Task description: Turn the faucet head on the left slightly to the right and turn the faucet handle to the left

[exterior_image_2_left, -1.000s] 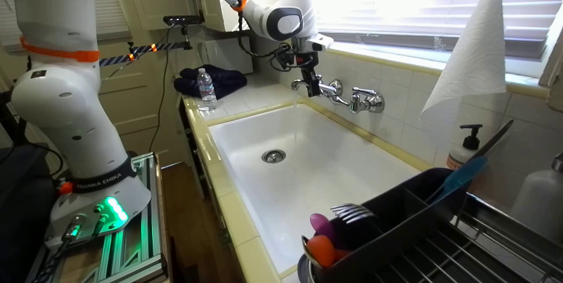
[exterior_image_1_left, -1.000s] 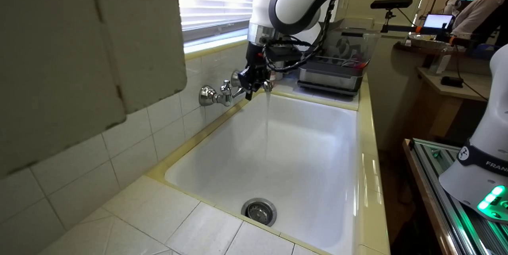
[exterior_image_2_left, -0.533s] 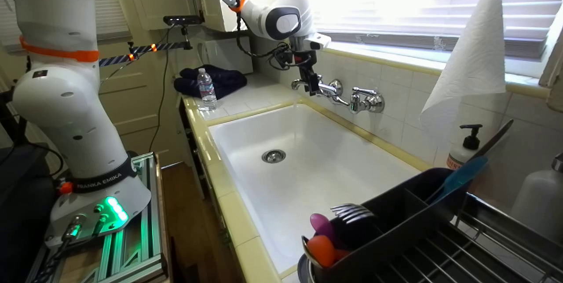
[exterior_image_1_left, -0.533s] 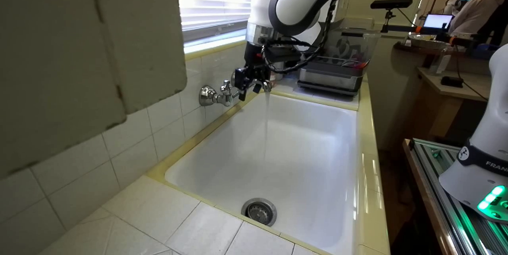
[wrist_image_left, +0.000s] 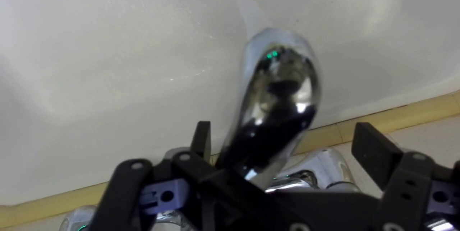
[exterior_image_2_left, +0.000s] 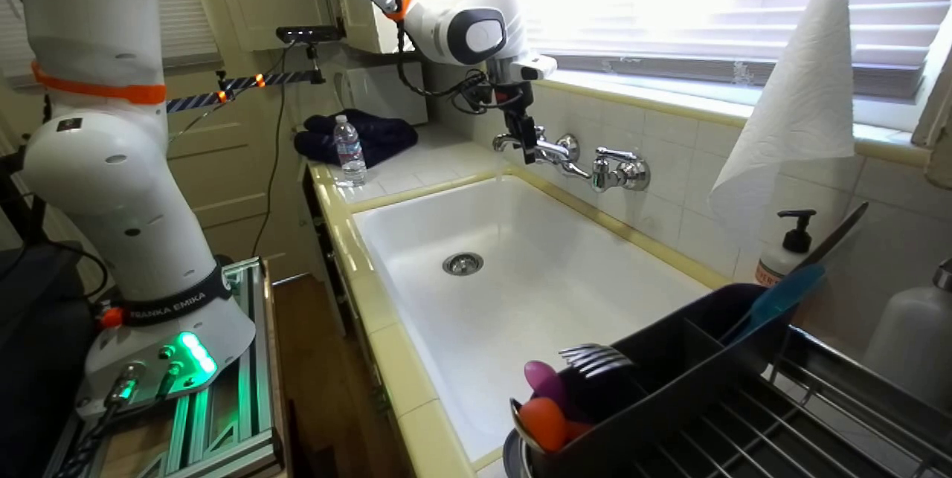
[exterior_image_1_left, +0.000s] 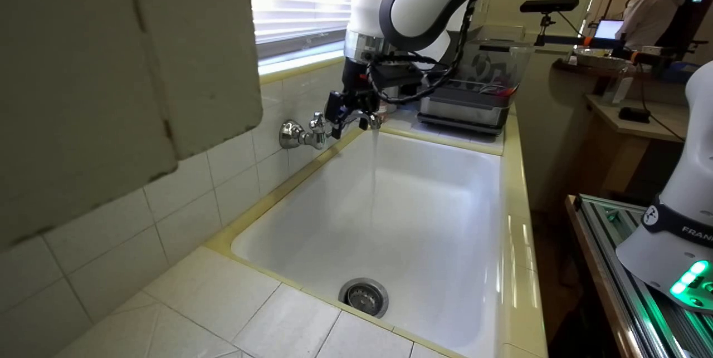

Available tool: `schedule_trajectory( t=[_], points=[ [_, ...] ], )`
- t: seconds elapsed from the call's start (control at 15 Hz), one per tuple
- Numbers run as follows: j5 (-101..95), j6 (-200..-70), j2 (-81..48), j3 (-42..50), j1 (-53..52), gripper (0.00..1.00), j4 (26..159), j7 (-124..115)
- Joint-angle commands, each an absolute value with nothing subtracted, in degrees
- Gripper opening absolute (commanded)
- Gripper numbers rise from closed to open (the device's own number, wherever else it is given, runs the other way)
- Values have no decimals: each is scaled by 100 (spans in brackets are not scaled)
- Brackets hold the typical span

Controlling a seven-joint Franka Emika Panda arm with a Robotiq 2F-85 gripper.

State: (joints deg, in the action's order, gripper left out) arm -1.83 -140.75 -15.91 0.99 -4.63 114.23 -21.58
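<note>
Faucet head [wrist_image_left: 278, 105] lies between parted jaws, off-centre

The gripper [wrist_image_left: 282, 134] hangs over the spout with its jaws well apart, clamped on nothing that I can make out. In the wrist view the spout comes out from under the palm, runs forward between the fingers and pokes its rounded tip past the fingertips. Its long axis cuts across the line the jaws would close along, slanting toward the finger on the right of that view. Level with the fingertips it lies nearer the finger on the left; a gap shows on each side there, but lower down the palm hides any contact.

That offset is what I'd watch. To swing the spout, I reckon a finger must meet its flank, and closing from here would likely bring the nearer one against it first. Water [exterior_image_1_left: 374, 174] runs from the tip, beyond the jaws. The faucet handle [exterior_image_2_left: 616, 154] I can pick out clearly is on the wall side of the jaws, apart from them and off along the tiled wall [exterior_image_2_left: 684, 158]; turning it looks like a later step.
</note>
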Motion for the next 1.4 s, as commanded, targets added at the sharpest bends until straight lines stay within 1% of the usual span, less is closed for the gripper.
schedule_trajectory(
  t=[0.0,0.6,1.33],
  points=[
    [-384,-14184,-1188,53,-733,100,11564,-2497],
    [-670,-14234,-475,5,-757,100,12092,-2851],
    [-757,-13921,588,-472,-589,100,12215,-3317]
  ],
)
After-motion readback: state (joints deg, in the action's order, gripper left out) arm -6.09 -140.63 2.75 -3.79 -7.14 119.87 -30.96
